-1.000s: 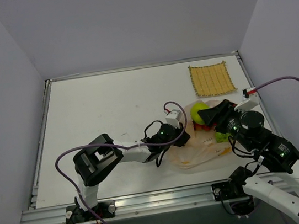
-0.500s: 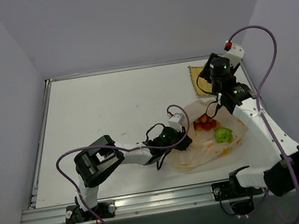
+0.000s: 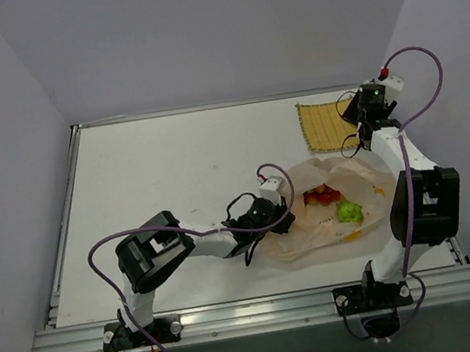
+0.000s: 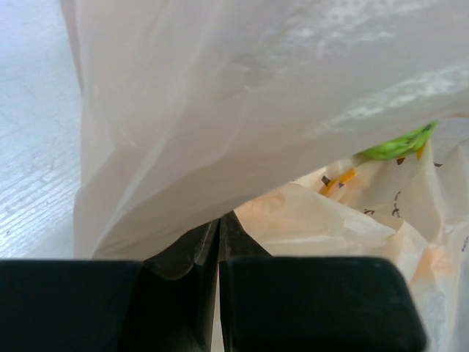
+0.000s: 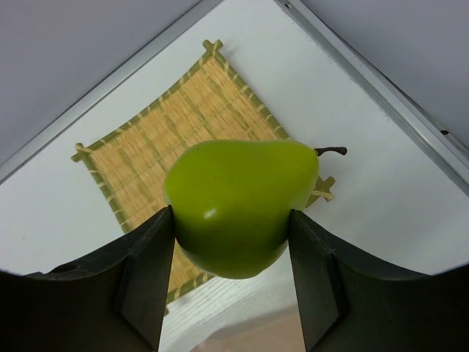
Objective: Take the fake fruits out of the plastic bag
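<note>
Right hand [image 5: 231, 224] has swung away from the plastic bag [image 3: 333, 219] out over the woven mat [image 3: 326, 125] at 1 o'clock, its fingers clamped on the green pear [image 5: 242, 187], so one fruit is out. Left hand [image 4: 218, 236] is pinched tight on the bag's 9 o'clock edge. The red berries [image 3: 321, 194] and a green fruit [image 3: 347, 210] are still inside.

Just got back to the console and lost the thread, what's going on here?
The left hand is shut on a fold at the edge of the plastic bag, pinching it. The right hand grips a green pear over the woven mat. A red berry cluster and another green fruit lie inside the bag, not yet taken out.
</note>
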You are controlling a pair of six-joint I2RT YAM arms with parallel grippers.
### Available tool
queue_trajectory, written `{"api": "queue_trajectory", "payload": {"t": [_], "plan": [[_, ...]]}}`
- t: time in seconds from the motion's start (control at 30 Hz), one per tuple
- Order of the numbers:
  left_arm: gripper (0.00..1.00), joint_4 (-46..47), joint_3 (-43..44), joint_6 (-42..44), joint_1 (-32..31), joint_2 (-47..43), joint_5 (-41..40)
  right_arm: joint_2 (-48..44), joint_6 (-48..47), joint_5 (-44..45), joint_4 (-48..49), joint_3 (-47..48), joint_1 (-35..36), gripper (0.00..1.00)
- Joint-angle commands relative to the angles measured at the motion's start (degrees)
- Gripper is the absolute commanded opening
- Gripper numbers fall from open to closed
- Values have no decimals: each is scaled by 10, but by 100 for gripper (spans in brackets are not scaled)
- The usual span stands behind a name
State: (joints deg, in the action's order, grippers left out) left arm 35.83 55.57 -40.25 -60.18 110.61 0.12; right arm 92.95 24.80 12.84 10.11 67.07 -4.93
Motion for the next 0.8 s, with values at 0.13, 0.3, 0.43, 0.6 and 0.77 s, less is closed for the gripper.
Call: {"api": "queue_trajectory", "payload": {"t": [0.13, 0.3, 0.43, 0.6, 0.77], "plan": [[2, -58, 24, 20, 10, -29, -15, 87, 14, -56, 103, 15, -3, 29], [2, -122, 71, 22, 10, -10, -19, 130, 19, -63, 134, 15, -2, 31], [3, -138, 97, 22, 10, 2, -36, 189, 3, -62, 133, 48, -3, 33], [2, -150, 127, 25, 8, 15, -45, 222, 3, -53, 139, 70, -2, 63], [2, -157, 133, 36, 8, 12, -43, 164, 5, -71, 132, 57, -4, 95]]}}
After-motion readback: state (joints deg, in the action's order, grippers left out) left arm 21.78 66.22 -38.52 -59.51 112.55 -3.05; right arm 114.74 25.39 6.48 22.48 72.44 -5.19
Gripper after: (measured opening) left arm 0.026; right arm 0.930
